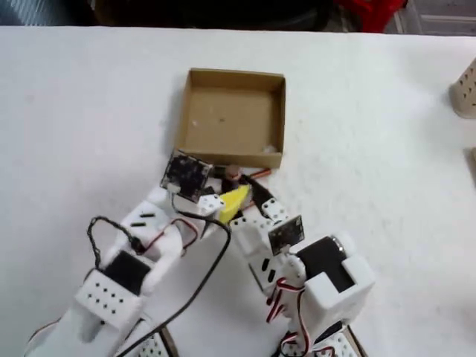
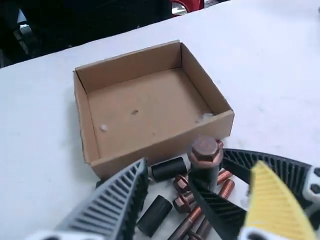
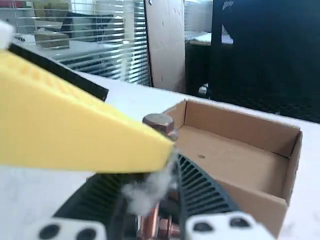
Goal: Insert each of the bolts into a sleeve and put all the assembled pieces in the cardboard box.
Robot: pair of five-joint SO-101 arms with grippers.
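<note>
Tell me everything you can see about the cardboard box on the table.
The cardboard box is plain brown, roughly square, with low upright walls and an open top. It holds no bolts or sleeves, just a few pale specks on its floor. It sits flat on the white table, with the heap of copper-coloured bolts and black sleeves just outside the wall facing the arms.

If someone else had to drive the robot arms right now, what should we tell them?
Right gripper: shut on an upright bolt, just in front of the cardboard box. I cannot tell whether that bolt sits in a sleeve.
Left gripper: open, over the pile beside the box's near wall.
Things: loose bolts and sleeves lie mixed on the table.
Done: nothing is in the box.
Left: fit every bolt into a sleeve, then put them all in the box.
</note>
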